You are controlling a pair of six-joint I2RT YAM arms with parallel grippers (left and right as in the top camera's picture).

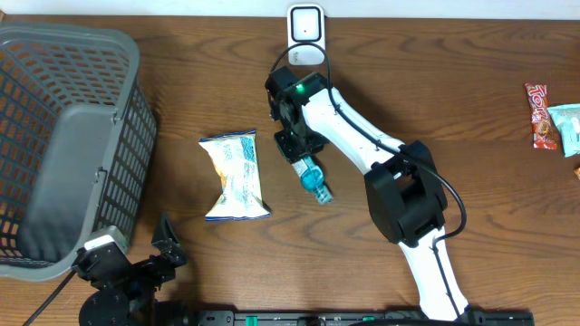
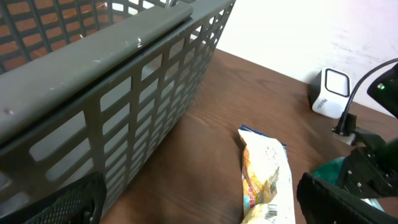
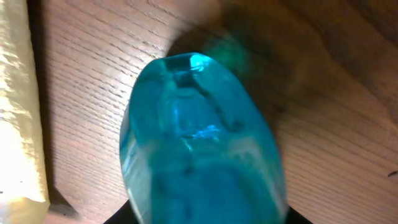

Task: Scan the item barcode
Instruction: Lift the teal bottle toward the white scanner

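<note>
right wrist: rounded translucent blue bottle (image 3: 199,143)

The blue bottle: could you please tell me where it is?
Overhead, the blue bottle sits mid-table at the right gripper, just right of the snack bag, below the white scanner.

The brown wooden tabletop (image 1: 471,109) carries a grey mesh basket (image 1: 127,54) at its left end, a white scanner (image 1: 306,27) at the far edge, a crinkled snack bag (image 1: 234,177) lying flat mid-table, a blue bottle (image 1: 314,179) just right of it, its contact with the wood unclear, and a red packet (image 1: 541,116) touching a pale blue packet (image 1: 566,127) at the right edge.
</note>
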